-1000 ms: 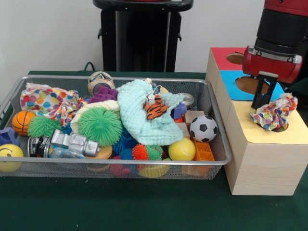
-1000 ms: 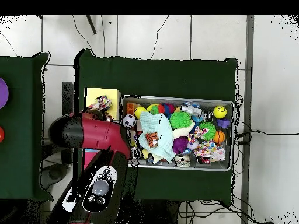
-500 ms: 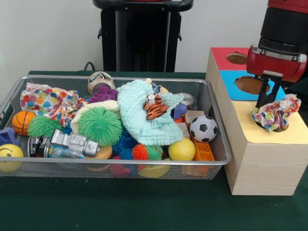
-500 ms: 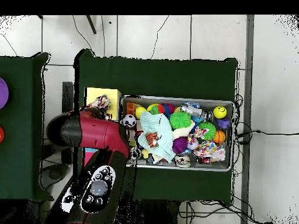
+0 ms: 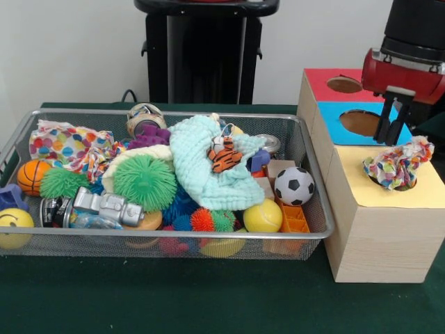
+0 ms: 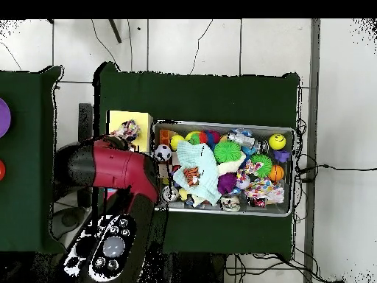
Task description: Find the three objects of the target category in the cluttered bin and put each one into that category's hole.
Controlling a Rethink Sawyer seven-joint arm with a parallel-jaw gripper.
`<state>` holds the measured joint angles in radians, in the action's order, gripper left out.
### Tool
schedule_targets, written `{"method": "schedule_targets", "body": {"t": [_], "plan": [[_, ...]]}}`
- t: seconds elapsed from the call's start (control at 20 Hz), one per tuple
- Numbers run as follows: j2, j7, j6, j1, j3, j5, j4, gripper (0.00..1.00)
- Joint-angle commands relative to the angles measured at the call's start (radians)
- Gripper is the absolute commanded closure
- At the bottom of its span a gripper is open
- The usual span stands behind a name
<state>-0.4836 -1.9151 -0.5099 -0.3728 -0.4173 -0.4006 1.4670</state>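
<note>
One dotted fabric piece [image 5: 396, 165] sits bunched on the hole [image 5: 411, 185] of the yellow-topped box [image 5: 389, 202], covering most of it; the overhead view shows it too [image 6: 127, 131]. My gripper [image 5: 391, 132] hangs just above and behind it, open and empty, not touching it. In the overhead view my red arm [image 6: 110, 166] hides the gripper. More dotted fabric [image 5: 69, 147] lies at the far left corner of the wire mesh bin [image 5: 174, 235], also seen from overhead [image 6: 263, 190]. I cannot tell whether it is one piece or two.
The bin also holds a mint-green cloth [image 5: 201, 167] with a tiger toy [image 5: 224, 156], a spiky green ball [image 5: 144, 182], a soccer ball [image 5: 294, 186], a basketball [image 5: 31, 175] and a yellow smiley ball [image 5: 14, 226]. The blue-topped hole [image 5: 360, 122] and red-topped hole [image 5: 339, 84] lie behind the yellow top.
My gripper has let go of the dotted fabric and risen up and to the right in the front view. The fabric stays on the yellow box's hole.
</note>
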Motion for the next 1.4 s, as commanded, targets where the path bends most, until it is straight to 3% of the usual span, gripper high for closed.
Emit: {"method": "schedule_targets", "body": {"t": [0.05,0.25,0.5,0.85,1.05,1.4], "plan": [[0.019,-0.250,-0.160,0.002,0.002,-0.001,-0.040,1.00],[0.029,-0.249,-0.167,-0.001,0.003,-0.003,-0.045,1.00],[0.041,-0.273,-0.104,0.013,0.047,-0.051,-0.060,1.00],[0.118,-0.275,-0.144,0.012,0.016,-0.047,-0.192,1.00],[0.146,-0.262,-0.144,0.032,0.015,-0.047,-0.230,1.00],[0.168,-0.224,-0.050,0.055,0.032,-0.034,-0.196,1.00]]}}
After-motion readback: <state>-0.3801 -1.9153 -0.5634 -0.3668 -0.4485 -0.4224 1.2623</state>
